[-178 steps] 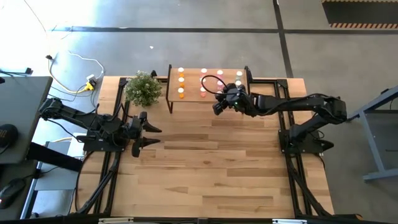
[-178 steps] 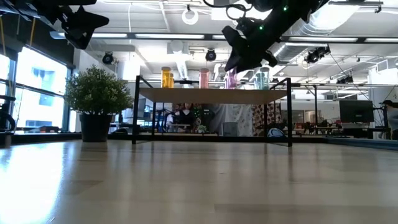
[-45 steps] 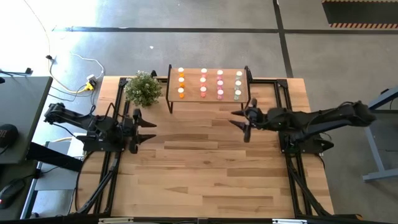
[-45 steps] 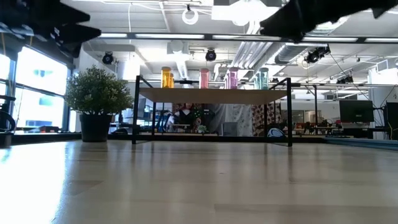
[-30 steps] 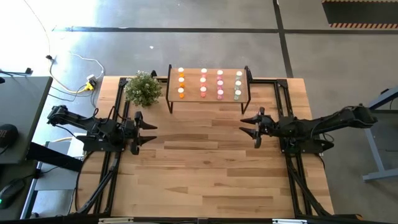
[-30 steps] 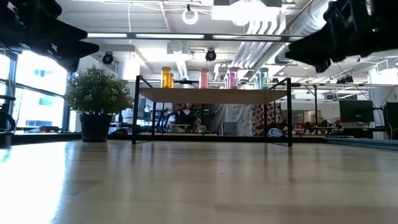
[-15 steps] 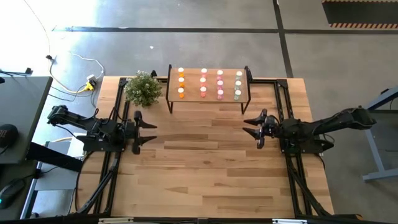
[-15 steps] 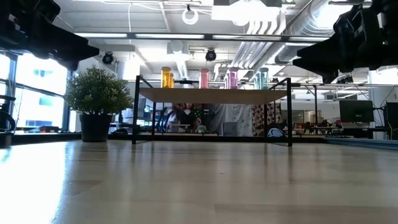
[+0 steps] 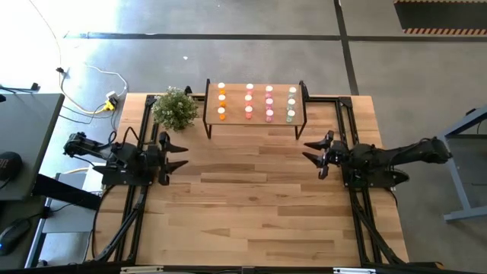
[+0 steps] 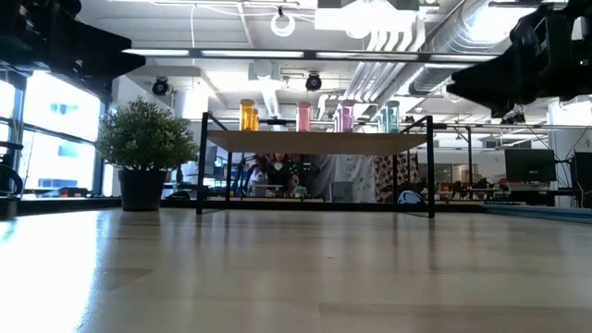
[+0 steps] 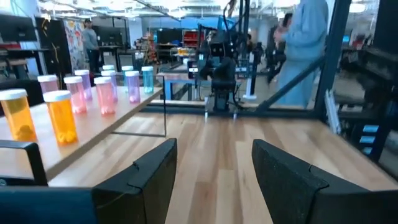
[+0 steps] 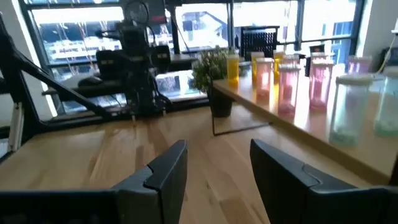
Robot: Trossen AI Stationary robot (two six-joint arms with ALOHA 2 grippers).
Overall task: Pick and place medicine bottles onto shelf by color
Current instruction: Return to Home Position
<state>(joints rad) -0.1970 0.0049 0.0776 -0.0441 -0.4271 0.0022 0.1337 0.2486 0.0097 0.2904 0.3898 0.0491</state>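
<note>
- Overhead, the shelf [image 9: 236, 103] is shown at the upper centre of the high view, standing on the far part of the surface [image 9: 251, 213], with the potted plant [image 9: 175, 108] just beside it toward the frame's left.
- Twelve medicine bottles [image 9: 249, 101] are stood upright on the shelf top in four columns of three. From frame left to frame right these are the orange bottles [image 9: 221, 101], the light pink bottles [image 9: 249, 114], the deep pink bottles [image 9: 268, 103] and the pale green bottles [image 9: 291, 103].
- The left gripper [image 9: 183, 155] is held at the middle left of the high view, below the plant in the frame and well apart from the shelf. Its fingers are spread, and only bare surface is seen between them in the left wrist view.
- The right gripper [image 9: 307, 151] is held at the middle right, below the shelf's right end and apart from it. Its fingers are likewise spread, with nothing gripped.
</note>
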